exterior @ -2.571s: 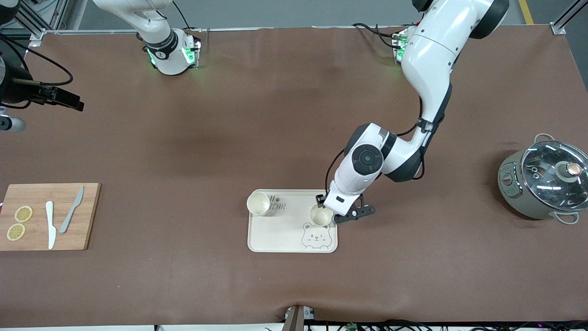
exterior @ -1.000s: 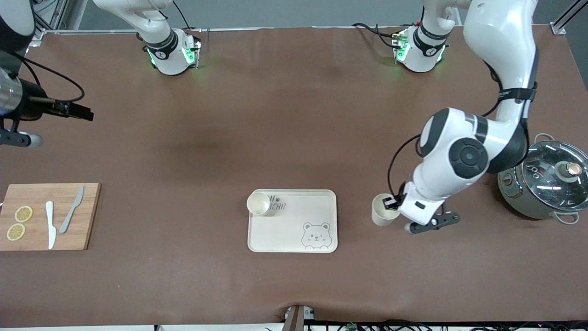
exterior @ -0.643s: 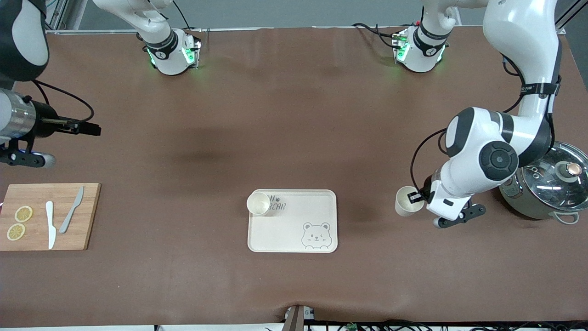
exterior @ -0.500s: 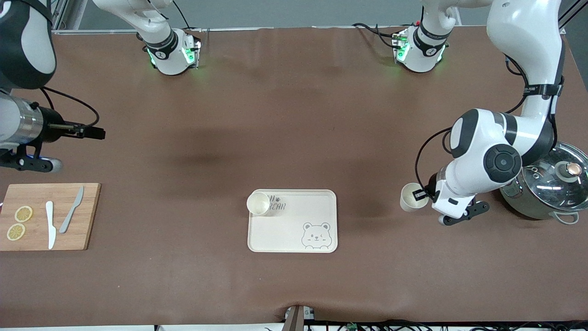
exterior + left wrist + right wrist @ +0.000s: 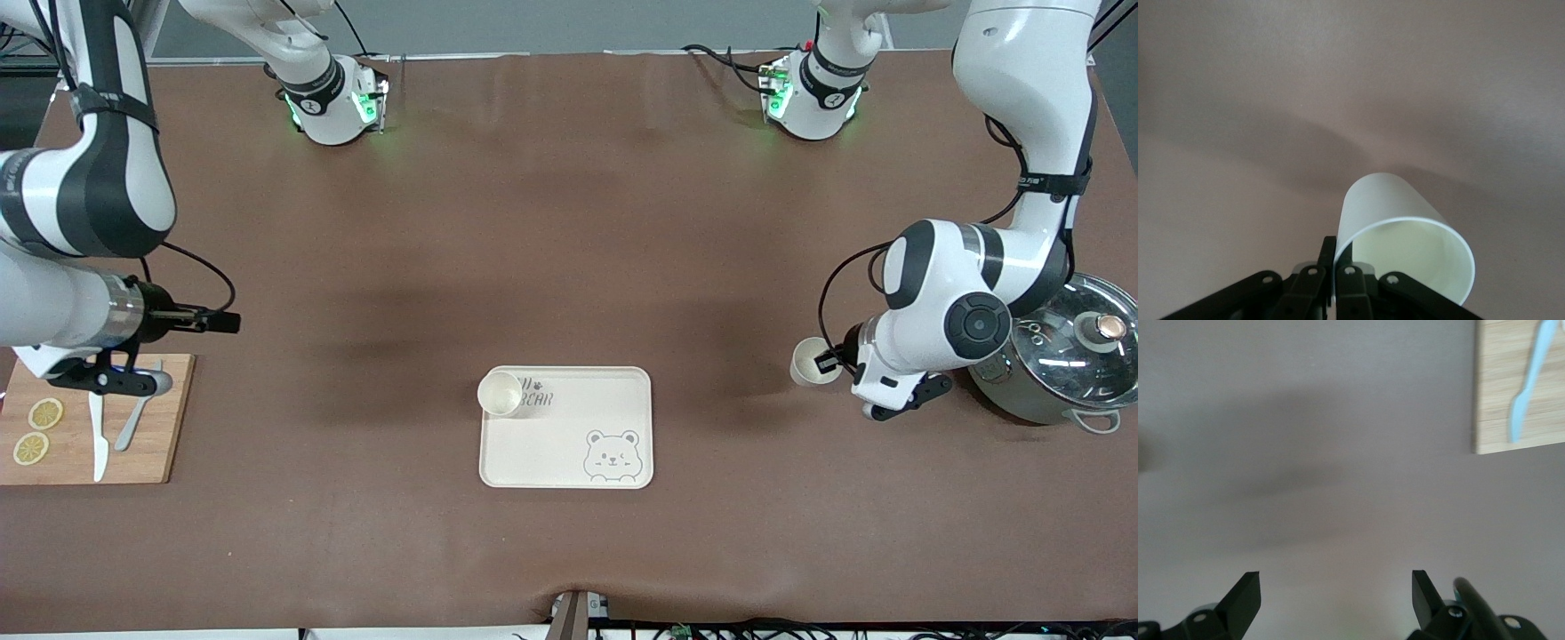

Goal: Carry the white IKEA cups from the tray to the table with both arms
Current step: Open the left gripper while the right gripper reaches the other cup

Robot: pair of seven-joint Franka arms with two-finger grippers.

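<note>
My left gripper (image 5: 834, 361) is shut on the rim of one white IKEA cup (image 5: 811, 362), held over the bare mat between the tray and the pot. In the left wrist view the cup (image 5: 1401, 233) has one finger inside its wall and one outside, at my left gripper (image 5: 1337, 263). The second white cup (image 5: 500, 393) stands upright on the bear-printed tray (image 5: 613, 400), at its corner toward the right arm's end. My right gripper (image 5: 227, 322) is open and empty over bare mat beside the cutting board; its own view shows my right gripper (image 5: 1337, 590) with fingers wide apart.
A wooden cutting board (image 5: 164, 444) with two knives and lemon slices lies at the right arm's end; its corner shows in the right wrist view (image 5: 1511, 400). A lidded pot (image 5: 1053, 356) stands at the left arm's end, close to the left arm's wrist.
My left gripper lifted one cup off the tray and carried it toward the pot. My right arm has swung in toward the cutting board and lower.
</note>
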